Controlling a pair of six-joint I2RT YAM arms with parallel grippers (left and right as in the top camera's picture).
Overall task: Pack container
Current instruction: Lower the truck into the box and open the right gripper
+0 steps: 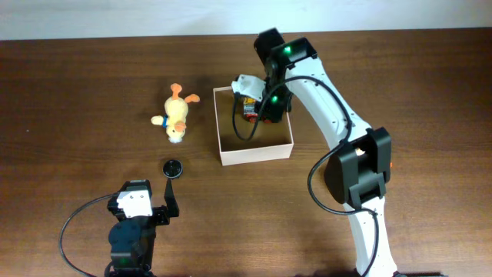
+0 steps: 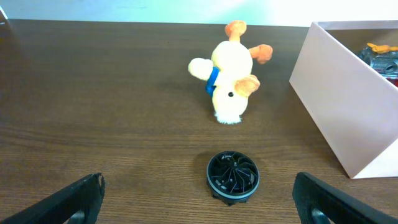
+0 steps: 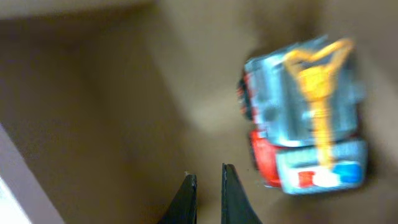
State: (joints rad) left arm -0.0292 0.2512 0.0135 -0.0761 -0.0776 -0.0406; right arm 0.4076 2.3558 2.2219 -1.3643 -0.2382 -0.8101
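Observation:
The container (image 1: 254,152) is a square white-walled box with a tan inside, near the table's middle. A red, blue and grey toy car (image 1: 250,108) lies inside it at the back. My right gripper (image 1: 264,105) hangs inside the box; in the right wrist view its fingers (image 3: 208,177) are nearly together and empty, just left of the blurred car (image 3: 305,112). A yellow plush duck (image 1: 177,115) lies on the table left of the box. A black round disc toy (image 1: 173,168) lies in front of it. My left gripper (image 2: 199,182) is open wide, just short of the disc (image 2: 231,175).
In the left wrist view the duck (image 2: 230,71) lies beyond the disc and the box wall (image 2: 339,106) stands to the right, with the car (image 2: 380,57) showing over its rim. The table top is dark brown wood.

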